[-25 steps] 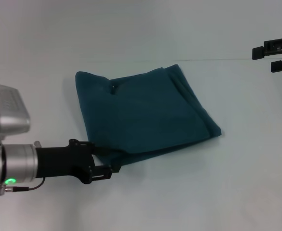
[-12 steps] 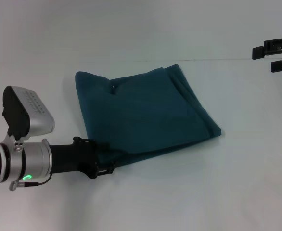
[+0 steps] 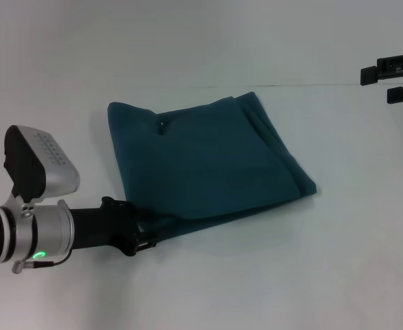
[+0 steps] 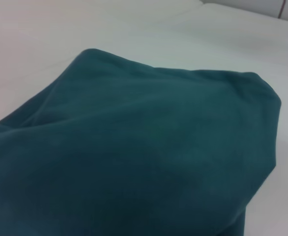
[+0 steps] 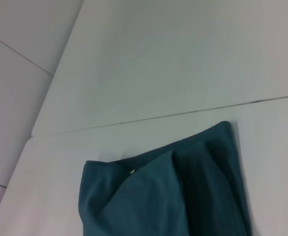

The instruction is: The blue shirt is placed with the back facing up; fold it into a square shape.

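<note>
**One corner engaged, fold nearly square**

One blue shirt (image 3: 205, 165) is seen folded at frame centre on the table (image 3: 325, 275). The left gripper (image 3: 145, 235) is at its lower-left corner; jaw state cannot be told, possibly pinching cloth. The right gripper (image 3: 392, 77) is parked upper right, jaws apart. Risk: layers dragged askew if cloth snags on withdrawal.

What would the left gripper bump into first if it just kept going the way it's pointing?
Most likely the blue shirt. The left gripper sits at the shirt's near left corner, pointing across into the folded cloth, which fills the left wrist view. Its jaws already seem to touch the edge, though depth is unclear.
</note>
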You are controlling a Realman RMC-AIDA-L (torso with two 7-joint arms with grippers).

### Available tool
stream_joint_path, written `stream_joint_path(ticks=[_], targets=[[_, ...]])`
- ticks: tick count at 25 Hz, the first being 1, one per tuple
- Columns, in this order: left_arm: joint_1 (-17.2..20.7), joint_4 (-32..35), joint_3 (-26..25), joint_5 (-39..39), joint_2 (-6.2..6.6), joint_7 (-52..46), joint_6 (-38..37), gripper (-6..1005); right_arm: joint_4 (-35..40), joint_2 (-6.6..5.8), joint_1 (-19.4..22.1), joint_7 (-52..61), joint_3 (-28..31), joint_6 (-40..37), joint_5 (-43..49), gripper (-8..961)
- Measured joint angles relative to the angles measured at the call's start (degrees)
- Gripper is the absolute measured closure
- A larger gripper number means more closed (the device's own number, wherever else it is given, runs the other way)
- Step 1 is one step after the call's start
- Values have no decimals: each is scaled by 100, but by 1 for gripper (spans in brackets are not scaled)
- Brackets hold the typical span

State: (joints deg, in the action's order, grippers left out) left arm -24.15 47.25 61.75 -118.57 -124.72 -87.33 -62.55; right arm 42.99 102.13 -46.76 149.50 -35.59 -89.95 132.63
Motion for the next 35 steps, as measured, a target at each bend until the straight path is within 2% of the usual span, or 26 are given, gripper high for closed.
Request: stream_joint_path(ticks=[3, 17, 22, 28, 35], targets=[[8, -3, 110, -2, 0, 0, 78, 546, -2, 0, 0, 0, 0, -2, 0, 6], [61, 92, 288, -13, 0, -301, 246, 673, -54, -25, 9, 0, 14, 0, -5, 7], [68, 125, 393, -17, 0, -306, 310, 897, -54, -27, 9, 1, 20, 5, -9, 7], [78, 223, 370, -4, 7, -654, 201, 963, -54, -40, 13, 6, 79, -15, -10, 7], [128, 388, 66, -15, 25, -684, -400, 986, -60, -45, 18, 0, 91, -24, -10, 7]])
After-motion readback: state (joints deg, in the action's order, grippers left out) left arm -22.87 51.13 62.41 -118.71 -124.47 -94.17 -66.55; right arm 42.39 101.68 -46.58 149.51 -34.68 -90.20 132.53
